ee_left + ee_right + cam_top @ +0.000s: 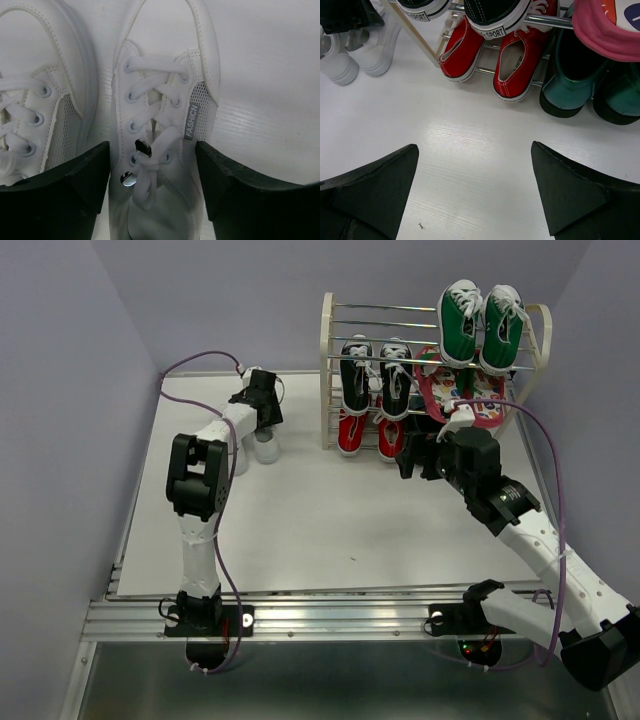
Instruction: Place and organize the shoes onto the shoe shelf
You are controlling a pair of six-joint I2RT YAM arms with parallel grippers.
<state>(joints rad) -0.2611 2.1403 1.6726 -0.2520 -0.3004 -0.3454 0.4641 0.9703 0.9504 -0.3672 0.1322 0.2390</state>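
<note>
White shoe (167,95): mesh side, grey FASHION tag, metal-tipped laces. Left gripper (152,150) straddles it, grip unclear. Right gripper (475,150) wide, empty.

A: Which colours are seen on the shoe shelf (326,360)?
B: A cream frame and silver rods are shown; green sneakers (462,325) with white laces at upper right, black sneakers (357,375) with white soles, red sneakers (512,75), pink patterned flip-flops (440,390).
A: And left of centre?
B: There, all-white sneakers (160,125) are seen, a white desk (300,510), black fingers (55,200).
</note>
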